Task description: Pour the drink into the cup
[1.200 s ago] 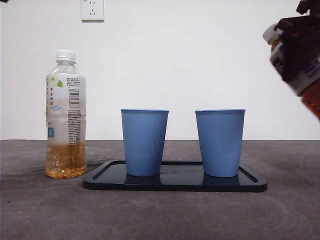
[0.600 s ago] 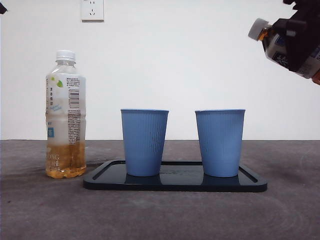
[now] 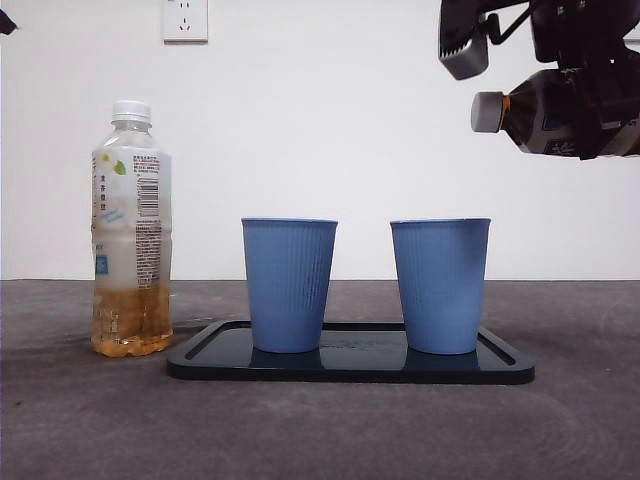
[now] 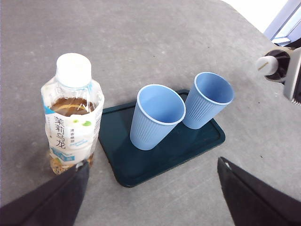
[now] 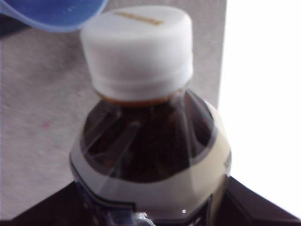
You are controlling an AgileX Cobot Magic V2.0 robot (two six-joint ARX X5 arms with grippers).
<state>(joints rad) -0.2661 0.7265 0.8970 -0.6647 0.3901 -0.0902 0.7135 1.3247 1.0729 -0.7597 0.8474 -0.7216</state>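
- Our right hand (image 3: pixel 590 110) is clamped on the dark bottle (image 3: pixel 545 122) — capped, lying nearly level, high above and just outside the right cup (image 3: pixel 440 285).
- Left hand (image 4: pixel 150 197) is spread apart above the worktop (image 3: pixel 320 430).
- Both cups stand apart on the tray (image 3: pixel 350 365); the tea bottle (image 3: pixel 131 230) stands clear beside it.
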